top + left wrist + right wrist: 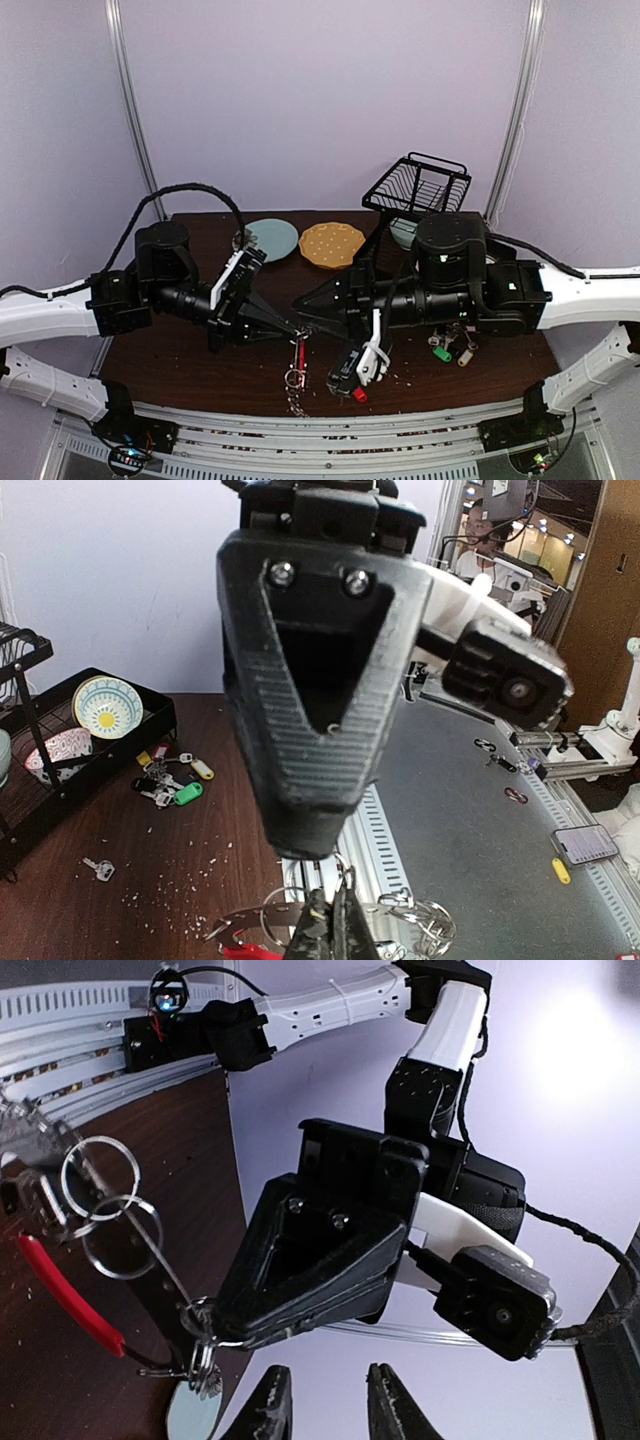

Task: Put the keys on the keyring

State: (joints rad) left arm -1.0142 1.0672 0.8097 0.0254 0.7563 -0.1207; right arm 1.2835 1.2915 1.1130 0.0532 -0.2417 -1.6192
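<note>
My left gripper (300, 333) is shut on the keyring (296, 365), a silvery loop with a red sleeve that hangs over the table's front edge. In the left wrist view the left gripper's tips (331, 895) pinch the keyring (254, 916) just above its rings. My right gripper (300, 304) points at the left one from the right, close to it. In the right wrist view the right gripper (326, 1372) stands open and empty, just short of the keyring (205, 1348) held at the left gripper's tip. One loose silver key (98, 868) lies on the table.
A bunch of keys with green and yellow tags (172, 780) lies right of centre (447, 350). A black dish rack (415, 185) stands at the back right, with a teal plate (272, 238) and a tan plate (332, 243) beside it. A small red piece (358, 393) lies under my right wrist.
</note>
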